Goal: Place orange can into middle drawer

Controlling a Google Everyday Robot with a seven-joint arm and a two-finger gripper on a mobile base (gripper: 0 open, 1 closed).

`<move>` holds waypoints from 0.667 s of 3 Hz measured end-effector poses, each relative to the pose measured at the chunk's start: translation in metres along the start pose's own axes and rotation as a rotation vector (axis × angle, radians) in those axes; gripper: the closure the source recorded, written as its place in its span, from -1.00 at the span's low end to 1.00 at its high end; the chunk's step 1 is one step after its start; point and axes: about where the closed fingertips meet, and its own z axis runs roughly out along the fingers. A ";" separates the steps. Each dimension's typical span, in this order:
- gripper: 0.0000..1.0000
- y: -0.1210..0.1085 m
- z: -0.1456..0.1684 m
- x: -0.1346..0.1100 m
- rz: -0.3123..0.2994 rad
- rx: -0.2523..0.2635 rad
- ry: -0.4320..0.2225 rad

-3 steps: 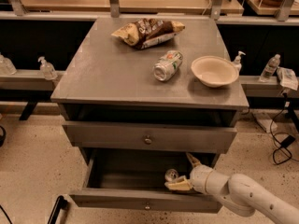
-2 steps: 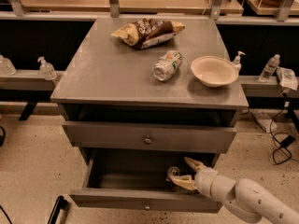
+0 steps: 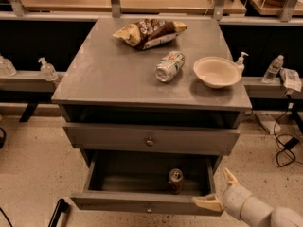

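Note:
The orange can (image 3: 175, 179) stands upright inside the open middle drawer (image 3: 142, 203), right of centre, near its front wall. The drawer is pulled out below the shut upper drawer (image 3: 149, 141). My gripper (image 3: 219, 190) is at the lower right, just outside the drawer's front right corner. It is open and empty, with one pale fingertip (image 3: 207, 203) touching or just over the drawer's front edge and the other (image 3: 230, 176) pointing up. It is clear of the can.
On the cabinet top (image 3: 104, 74) lie a green-and-white silver can (image 3: 169, 66) on its side, a white bowl (image 3: 217, 71) and a chip bag (image 3: 149, 32). Sanitiser bottles stand on side ledges. Cables lie on the floor at right (image 3: 284, 150).
The gripper has let go of the orange can and drawn back to the right, out of the drawer. The can now stands free in the drawer.

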 end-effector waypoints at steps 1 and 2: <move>-1.00 -0.018 -0.065 0.008 0.024 0.124 0.034; -1.00 -0.026 -0.091 0.014 0.034 0.172 0.047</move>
